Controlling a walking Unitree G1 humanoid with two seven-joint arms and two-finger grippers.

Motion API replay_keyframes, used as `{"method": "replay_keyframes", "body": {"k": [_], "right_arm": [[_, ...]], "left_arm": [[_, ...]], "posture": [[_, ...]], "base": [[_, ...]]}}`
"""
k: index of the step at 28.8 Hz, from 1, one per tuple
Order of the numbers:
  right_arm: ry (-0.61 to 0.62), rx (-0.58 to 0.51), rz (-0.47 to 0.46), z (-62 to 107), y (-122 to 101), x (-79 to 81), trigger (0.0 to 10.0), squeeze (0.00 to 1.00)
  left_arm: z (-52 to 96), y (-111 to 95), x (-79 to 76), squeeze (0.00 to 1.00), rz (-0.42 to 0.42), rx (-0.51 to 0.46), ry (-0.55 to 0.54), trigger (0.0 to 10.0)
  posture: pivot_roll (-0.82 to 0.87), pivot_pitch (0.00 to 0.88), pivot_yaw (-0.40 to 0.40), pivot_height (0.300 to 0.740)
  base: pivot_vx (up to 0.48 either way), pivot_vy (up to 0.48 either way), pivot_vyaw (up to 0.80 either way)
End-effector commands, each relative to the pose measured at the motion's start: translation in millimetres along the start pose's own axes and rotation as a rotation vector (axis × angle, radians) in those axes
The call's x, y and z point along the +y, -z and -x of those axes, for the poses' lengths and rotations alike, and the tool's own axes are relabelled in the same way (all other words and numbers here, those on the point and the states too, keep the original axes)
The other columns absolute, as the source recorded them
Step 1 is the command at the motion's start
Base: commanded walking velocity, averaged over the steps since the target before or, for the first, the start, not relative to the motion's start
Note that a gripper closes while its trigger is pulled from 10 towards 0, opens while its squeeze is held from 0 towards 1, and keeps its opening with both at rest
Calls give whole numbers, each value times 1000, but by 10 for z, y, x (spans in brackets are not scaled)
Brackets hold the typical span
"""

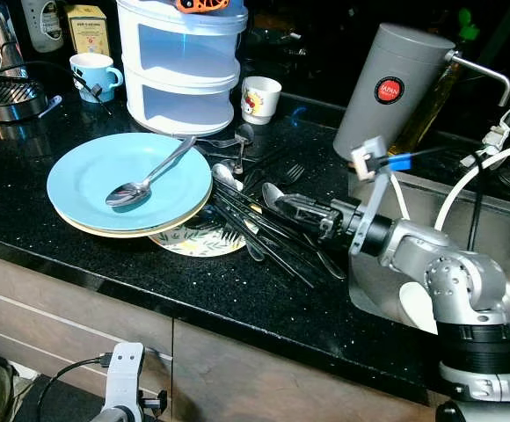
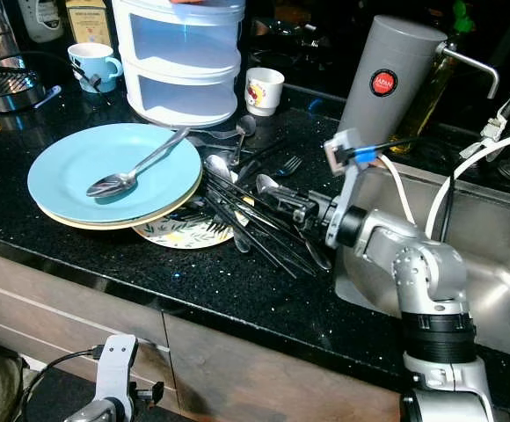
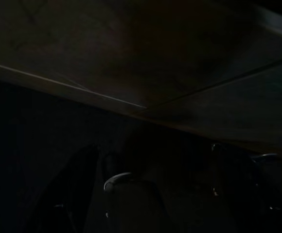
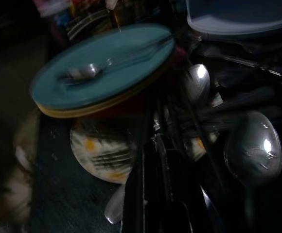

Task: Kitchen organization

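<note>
On the black table a blue plate tops a stack and carries one spoon. Under the stack's edge peeks a patterned plate. Just beside it lies a heap of dark cutlery, and the right hand reaches low over this heap; it is clenched. A white tiered container stands behind, between a blue mug and a white cup. The left arm hangs idle.

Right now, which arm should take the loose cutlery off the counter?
Right. The right gripper is already over the cutlery pile beside the blue plate. The left arm hangs idle below the counter edge.
</note>
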State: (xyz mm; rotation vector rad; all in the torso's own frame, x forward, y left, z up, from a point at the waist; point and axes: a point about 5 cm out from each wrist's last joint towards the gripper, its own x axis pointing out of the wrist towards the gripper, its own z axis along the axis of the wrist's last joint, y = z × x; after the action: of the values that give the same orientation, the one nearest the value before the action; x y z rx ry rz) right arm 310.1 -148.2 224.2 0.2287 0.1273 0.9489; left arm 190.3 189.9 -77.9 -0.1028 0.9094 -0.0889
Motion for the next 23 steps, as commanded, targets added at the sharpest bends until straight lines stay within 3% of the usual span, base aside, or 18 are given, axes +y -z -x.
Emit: {"method": "replay_keyframes", "body": {"k": [1,2,4,5,7,8,13,14,15,16,23], "right_arm": [[9,15,57,29,-15,9,1686,0],[36,63,110,24,31,-7,10000,0],[81,134,158,0,106,-36,10000,0],[97,144,165,-10,116,-47,10000,416],[97,144,165,-10,116,-47,10000,416],[116,145,171,-26,111,-60,10000,1000],[198,147,177,-43,73,-150,10000,1000],[234,174,195,-32,86,-201,10000,729],[234,174,195,-32,86,-201,10000,729],[238,195,189,-26,117,-220,10000,0],[277,271,180,7,239,-275,10000,0]], "left_arm": [[-1,66,-43,0,3,28,10,10000],[-1,68,-45,0,2,28,11,10000],[-2,71,-50,0,1,30,13,10000],[-2,73,-51,0,0,30,13,10000],[-2,73,-51,0,0,30,13,10000],[-1,79,-54,0,0,31,14,10000],[0,87,-60,0,1,32,16,10000],[-1,86,-61,0,3,31,16,10000],[-1,86,-61,0,3,31,16,10000],[0,87,-61,0,4,31,15,10000],[2,92,-56,0,3,32,15,10000]], "posture": [[81,0,-82,740],[82,0,-83,740],[80,0,-84,740],[81,0,-85,740],[81,0,-85,740],[82,0,-84,740],[85,3,-87,740],[86,4,-88,740],[86,4,-88,740],[85,5,-86,740],[84,12,-84,740]], "base": [[0,0,0],[0,0,0],[0,0,0],[0,0,0],[0,0,0],[0,0,0],[0,0,0],[0,0,0],[0,0,0],[0,0,0],[0,0,0]]}}
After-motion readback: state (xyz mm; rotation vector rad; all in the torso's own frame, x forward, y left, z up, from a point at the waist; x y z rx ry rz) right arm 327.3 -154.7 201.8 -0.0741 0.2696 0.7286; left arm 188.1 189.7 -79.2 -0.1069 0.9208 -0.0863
